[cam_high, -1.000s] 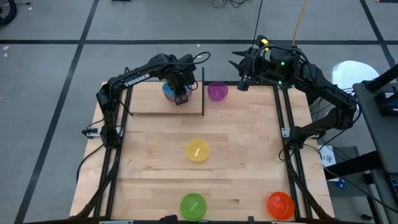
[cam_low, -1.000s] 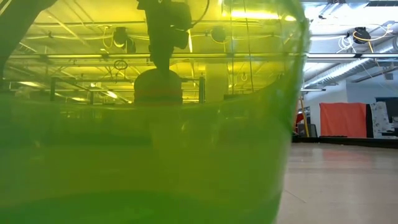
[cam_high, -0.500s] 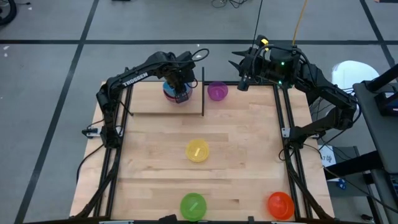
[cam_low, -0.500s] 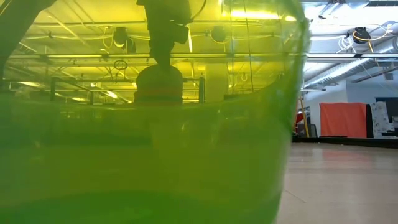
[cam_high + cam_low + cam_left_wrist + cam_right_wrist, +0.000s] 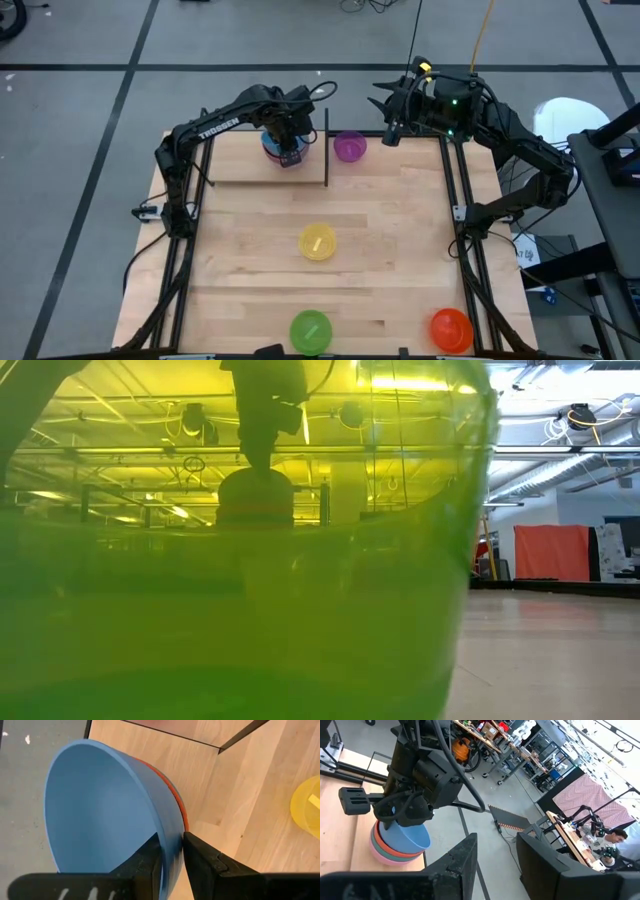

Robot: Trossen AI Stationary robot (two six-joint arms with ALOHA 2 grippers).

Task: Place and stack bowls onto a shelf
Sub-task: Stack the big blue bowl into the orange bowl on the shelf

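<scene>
A robotics lab: cluttered workbenches (image 5: 555,827) and metal racks (image 5: 540,745) on a taped grey floor (image 5: 90,120), pipes (image 5: 560,460) overhead.

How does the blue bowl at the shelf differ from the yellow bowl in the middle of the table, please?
The blue bowl tops a stack of bowls on the shelf; the yellow bowl sits alone on the table. The left gripper pinches the blue bowl's rim; nothing touches the yellow bowl. Both are small, round and open side up.
</scene>
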